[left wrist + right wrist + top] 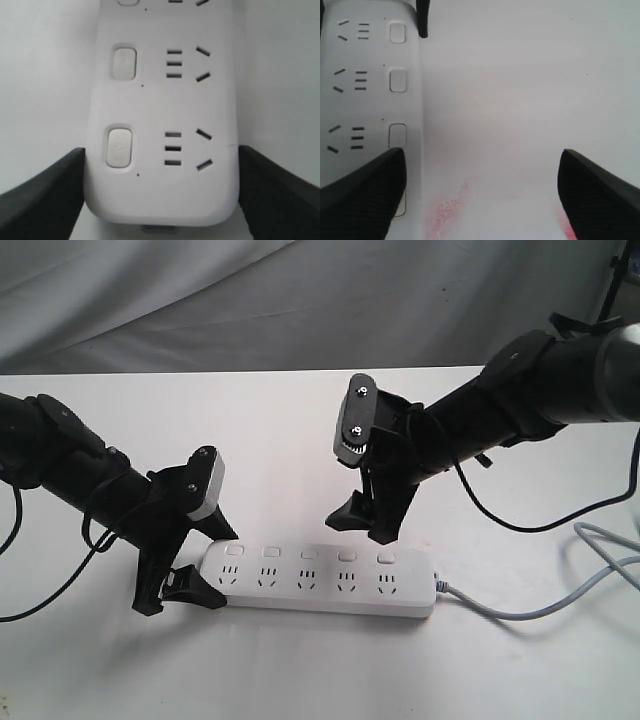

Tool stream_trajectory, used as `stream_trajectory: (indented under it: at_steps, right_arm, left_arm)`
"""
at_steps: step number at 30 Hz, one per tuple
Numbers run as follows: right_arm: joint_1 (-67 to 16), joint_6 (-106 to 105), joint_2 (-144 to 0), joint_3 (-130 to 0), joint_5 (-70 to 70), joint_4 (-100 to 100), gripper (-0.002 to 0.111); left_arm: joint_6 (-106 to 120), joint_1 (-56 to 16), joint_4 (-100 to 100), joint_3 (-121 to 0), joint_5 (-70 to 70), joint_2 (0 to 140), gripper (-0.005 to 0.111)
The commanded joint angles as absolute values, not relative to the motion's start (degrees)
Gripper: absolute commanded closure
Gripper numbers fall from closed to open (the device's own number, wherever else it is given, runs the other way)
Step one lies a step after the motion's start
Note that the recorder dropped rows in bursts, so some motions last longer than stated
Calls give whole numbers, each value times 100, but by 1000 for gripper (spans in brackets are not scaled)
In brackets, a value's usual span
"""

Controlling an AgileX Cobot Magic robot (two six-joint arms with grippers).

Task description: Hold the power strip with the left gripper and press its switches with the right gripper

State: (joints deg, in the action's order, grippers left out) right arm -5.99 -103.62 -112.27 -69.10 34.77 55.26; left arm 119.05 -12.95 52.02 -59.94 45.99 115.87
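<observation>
The white power strip (320, 585) lies flat on the table, its grey cable (540, 612) leaving at the right end. My left gripper (207, 566) is shut on its left end; in the left wrist view both black fingers press the sides of the power strip (160, 110) around the left gripper (160, 200). The switches (308, 554) run along the far edge. My right gripper (365, 524) hangs open just above that edge, near the two rightmost switches. In the right wrist view one fingertip (365, 195) overlaps a switch on the power strip (370, 75); the other is over bare table.
The white table (300, 440) stretches behind the strip to a grey cloth backdrop (300, 300). A second grey cable (610, 540) loops at the right edge. Faint red smudges (447, 205) mark the table beside the strip.
</observation>
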Motion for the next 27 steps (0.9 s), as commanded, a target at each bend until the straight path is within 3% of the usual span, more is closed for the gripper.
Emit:
stream_trajectory:
  at_steps: [1, 27]
  right_arm:
    - [-565, -10412, -11248, -6760, 3370, 5628, 32]
    - [-565, -10499, -11478, -6651, 3232, 5714, 32]
  left_arm:
    - [11895, -1326, 5183, -6015, 4636, 11604, 101]
    - [11893, -1326, 5183, -6015, 4636, 11604, 101]
